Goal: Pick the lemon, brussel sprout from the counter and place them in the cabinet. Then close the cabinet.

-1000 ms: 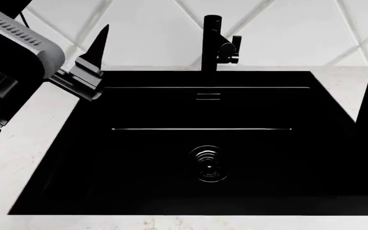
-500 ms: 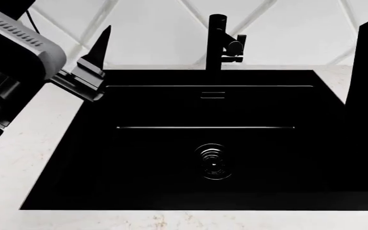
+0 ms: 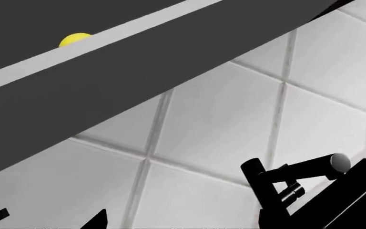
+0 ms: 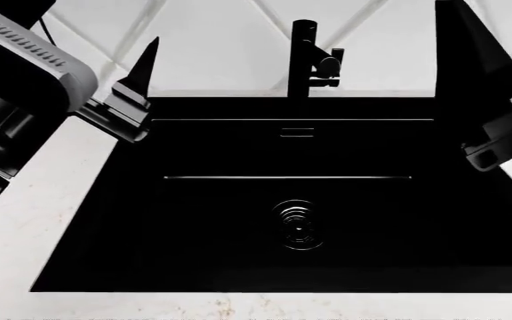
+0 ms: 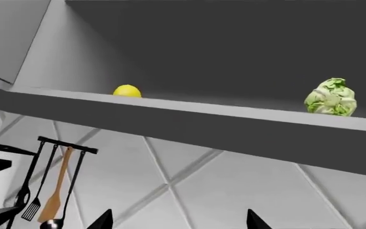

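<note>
The lemon (image 5: 127, 91) and the brussel sprout (image 5: 331, 98) both lie on the shelf (image 5: 221, 113) inside the open cabinet, well apart from each other. The lemon (image 3: 75, 39) also peeks over the shelf edge in the left wrist view. My right gripper (image 5: 178, 222) is open and empty, below the shelf and facing it. My left gripper (image 3: 183, 225) is open too, with nothing between its tips, pointing at the tiled wall under the cabinet. In the head view one left finger (image 4: 145, 63) and one right finger (image 4: 466, 37) stick up on either side of the sink.
A large black sink (image 4: 296, 200) is set in the white counter (image 4: 43, 200), with a black faucet (image 4: 308, 60) behind it. A rail of hanging utensils (image 5: 53, 191) is on the wall under the cabinet. White diagonal tiles (image 3: 221, 124) cover the wall.
My right arm has risen from the lower right edge of the head view up to the upper right. The left arm has barely moved.
</note>
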{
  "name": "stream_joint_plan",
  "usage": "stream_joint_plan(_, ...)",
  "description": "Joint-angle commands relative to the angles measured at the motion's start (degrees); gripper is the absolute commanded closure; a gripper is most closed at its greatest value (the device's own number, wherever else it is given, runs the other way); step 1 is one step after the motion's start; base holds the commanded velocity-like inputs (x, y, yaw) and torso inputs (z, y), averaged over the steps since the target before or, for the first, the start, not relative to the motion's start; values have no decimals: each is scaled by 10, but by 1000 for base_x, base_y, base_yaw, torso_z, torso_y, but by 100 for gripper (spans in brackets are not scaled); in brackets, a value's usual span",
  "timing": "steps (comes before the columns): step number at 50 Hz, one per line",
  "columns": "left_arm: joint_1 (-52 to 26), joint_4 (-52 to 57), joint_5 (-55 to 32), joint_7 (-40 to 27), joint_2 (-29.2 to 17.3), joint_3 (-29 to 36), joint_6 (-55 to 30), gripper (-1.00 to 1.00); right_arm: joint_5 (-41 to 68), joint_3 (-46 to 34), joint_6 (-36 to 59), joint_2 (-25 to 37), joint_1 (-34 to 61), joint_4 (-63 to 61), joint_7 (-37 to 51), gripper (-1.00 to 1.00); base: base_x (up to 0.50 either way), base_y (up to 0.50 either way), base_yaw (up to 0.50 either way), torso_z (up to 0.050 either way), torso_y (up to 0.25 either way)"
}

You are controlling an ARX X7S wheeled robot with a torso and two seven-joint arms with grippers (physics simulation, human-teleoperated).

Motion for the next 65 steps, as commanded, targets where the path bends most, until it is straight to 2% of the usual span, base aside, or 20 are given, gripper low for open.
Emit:
stream_joint_plan(1,-1,-1,0,-1,0,3,1,-100,18,-62,29,11,78,33,13,-100,-157,230,0,0,0)
stream_joint_plan(9,0,1,-5,-3,-1,0,0,-100,37,-48,17,6,70,30,19,-100,-229,300,0,0,0)
stream_joint_plan(22,-6,-1,-8,-3,-1,4,-2,-100,42,-36,8,7,61,29,14,-100,-231,-8,486,0,0)
stream_joint_plan(36,1,-1,-6,-4,-3,5,4,-100,29,-47,9,8,65,23,12,-100,3,35,0,0,0)
stream_joint_plan(65,7,-1,-10,-8,-9,2,9,-100,23,-38,-5,7,48,19,4,-100,58,236,0,0,0)
